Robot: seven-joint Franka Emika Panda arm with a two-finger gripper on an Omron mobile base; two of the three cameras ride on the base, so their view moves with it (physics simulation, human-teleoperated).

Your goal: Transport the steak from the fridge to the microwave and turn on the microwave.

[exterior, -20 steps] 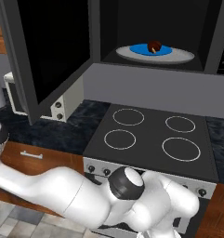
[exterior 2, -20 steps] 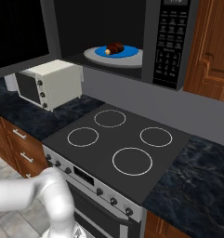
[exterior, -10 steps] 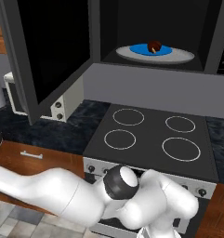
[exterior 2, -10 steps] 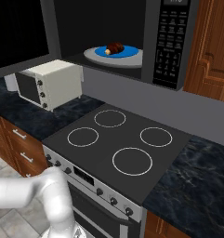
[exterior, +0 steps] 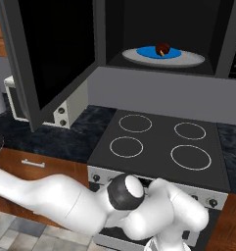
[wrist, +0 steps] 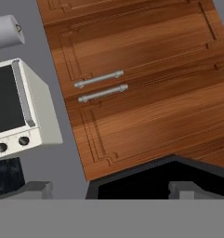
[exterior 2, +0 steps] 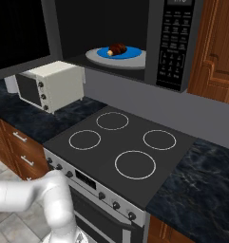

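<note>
The steak [exterior: 162,48] [exterior 2: 118,48] is a small brown piece on a blue plate [exterior: 150,52] that rests on the round grey turntable [exterior: 188,60] inside the microwave [exterior 2: 176,42]. The microwave's dark glass door [exterior: 51,54] hangs wide open to the left. My arm [exterior: 90,203] is folded low in front of the stove, well below and away from the steak. In the hand view, my gripper [wrist: 112,190] is open with nothing between its fingertips [wrist: 36,188], and it faces wooden cabinet doors. The fridge is out of view.
A black cooktop [exterior 2: 118,147] with four rings lies under the microwave, with oven knobs [exterior 2: 117,205] along its front. A cream toaster oven [exterior 2: 49,85] [wrist: 16,111] stands on the dark counter to the left. Wooden cabinets [wrist: 146,93] with two bar handles and a paper-towel roll [wrist: 6,30] face the hand.
My arm's dark elbow joint has shifted slightly to the left in front of the stove. The steak, plate and microwave door have not moved.
</note>
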